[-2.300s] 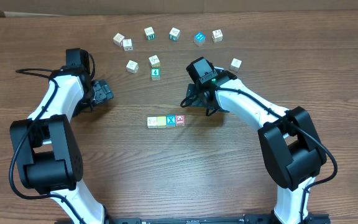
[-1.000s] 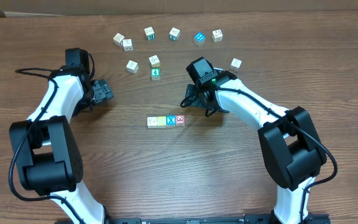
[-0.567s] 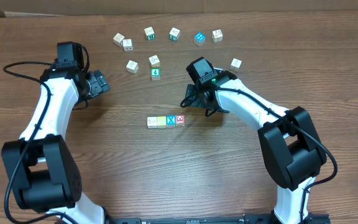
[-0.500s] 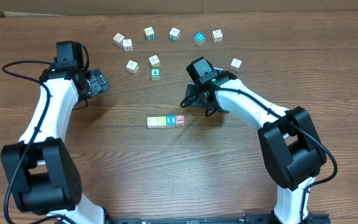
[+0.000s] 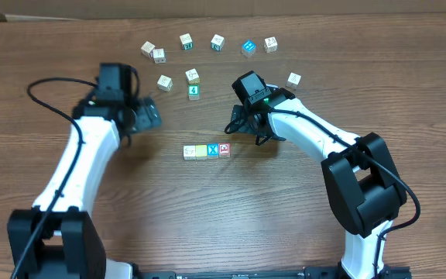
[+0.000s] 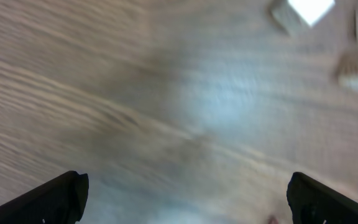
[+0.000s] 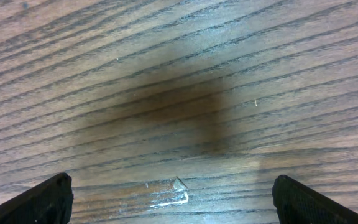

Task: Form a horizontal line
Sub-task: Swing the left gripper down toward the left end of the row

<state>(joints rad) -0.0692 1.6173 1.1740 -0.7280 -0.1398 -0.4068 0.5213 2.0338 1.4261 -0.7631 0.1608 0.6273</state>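
Left wrist view blurred, white cube (image 6: pixel 304 10) cut off by its top edge

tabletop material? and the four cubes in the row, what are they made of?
Tabletop: wood or wood-look laminate, matte; dark grain lines run across it, plus a strip of clear tape.
Four cubes: likely painted wood or plastic, matte; flat coloured faces with printed characters, too small to settle which.
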